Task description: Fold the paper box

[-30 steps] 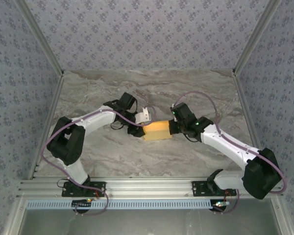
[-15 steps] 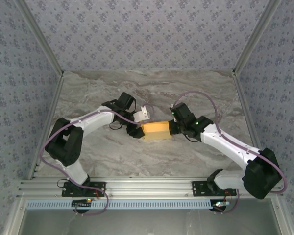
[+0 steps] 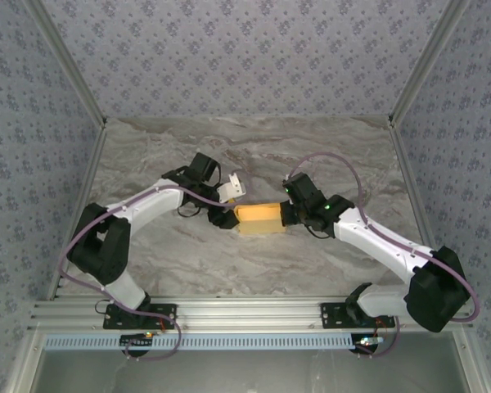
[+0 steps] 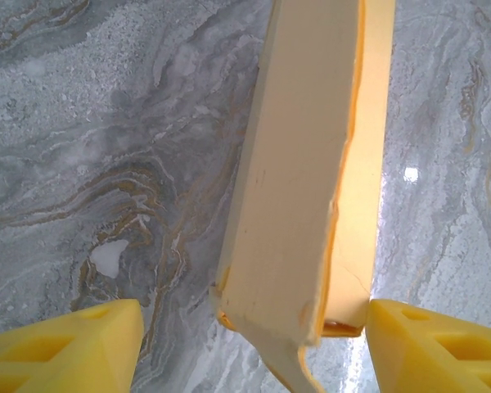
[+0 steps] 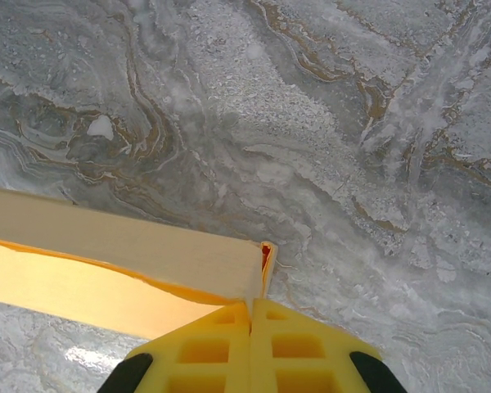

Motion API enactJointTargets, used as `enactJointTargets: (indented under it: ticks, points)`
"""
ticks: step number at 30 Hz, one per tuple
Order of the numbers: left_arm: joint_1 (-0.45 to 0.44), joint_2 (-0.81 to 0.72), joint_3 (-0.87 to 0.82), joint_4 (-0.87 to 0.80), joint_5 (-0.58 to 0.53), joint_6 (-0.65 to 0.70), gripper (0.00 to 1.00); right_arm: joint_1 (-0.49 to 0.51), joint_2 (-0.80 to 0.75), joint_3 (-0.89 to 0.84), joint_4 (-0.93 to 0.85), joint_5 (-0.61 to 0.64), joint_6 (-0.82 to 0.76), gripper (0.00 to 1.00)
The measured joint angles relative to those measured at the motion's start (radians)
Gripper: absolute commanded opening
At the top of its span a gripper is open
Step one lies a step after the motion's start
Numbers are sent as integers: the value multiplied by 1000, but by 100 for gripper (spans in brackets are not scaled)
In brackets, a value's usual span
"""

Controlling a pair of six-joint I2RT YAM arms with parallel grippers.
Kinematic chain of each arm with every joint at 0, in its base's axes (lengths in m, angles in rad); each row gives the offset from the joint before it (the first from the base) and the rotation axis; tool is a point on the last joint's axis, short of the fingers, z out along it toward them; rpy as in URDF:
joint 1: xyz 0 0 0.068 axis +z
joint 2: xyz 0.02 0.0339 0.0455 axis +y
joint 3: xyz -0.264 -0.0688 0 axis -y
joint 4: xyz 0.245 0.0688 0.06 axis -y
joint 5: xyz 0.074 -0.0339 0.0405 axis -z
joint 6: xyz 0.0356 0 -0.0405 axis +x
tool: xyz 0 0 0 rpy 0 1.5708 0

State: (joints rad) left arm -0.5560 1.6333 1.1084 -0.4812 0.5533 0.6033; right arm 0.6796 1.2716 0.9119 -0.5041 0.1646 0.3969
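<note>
1. Top external view: the paper box (image 3: 259, 219) is held up above the marble counter (image 3: 311, 155), about mid-width and a little nearer the arms than the back wall. It is a small yellow-orange block with its long side running left to right. The left claw (image 3: 231, 211) is at the box's left end and the right claw (image 3: 288, 214) at its right end, so the box sits between the two. Both arms reach inward from their bases at the near edge. From this height I cannot tell how far apart either claw's fingers are.

2. Left wrist view: the paper box (image 4: 295, 180) runs away from the camera as a long, pale card body. A brighter orange-yellow face shows along its right side, and a ragged card edge at the near end. The left claw (image 4: 254, 327) is spread wide. One yellow finger (image 4: 65, 352) sits at the lower left, well clear of the card with bare counter (image 4: 106, 123) between them. The other finger (image 4: 442, 352) sits at the lower right, its tip just beside the box's near corner. I cannot tell whether that tip touches the card.

3. Right wrist view: the right claw (image 5: 251, 344) has its two yellow fingers (image 5: 204, 348) pressed together, with only a thin seam between them. The paper box (image 5: 123, 246) stretches off to the left. Its end edge, showing an orange rim, runs down into that seam, so the claw is clamped on the card at this end. Grey-veined counter (image 5: 352, 123) lies beyond.
</note>
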Motion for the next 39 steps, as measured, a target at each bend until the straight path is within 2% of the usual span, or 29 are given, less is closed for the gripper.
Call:
enactJointTargets:
  ticks: [8,15,25,34,39]
  points:
    - [6,-46,-59,41,6,-73,70,6,8,0,13,7,31,1]
    - [11,-109,-90,76,1,-159,65,19,15,0,20,19,41,1]
    - [10,-243,-153,112,-90,-370,41,28,23,0,26,41,41,1]
    - [-39,-275,-162,117,-140,-455,39,30,32,6,29,49,41,2]
    - [-63,-261,-161,114,-143,-455,26,30,39,11,30,49,40,1]
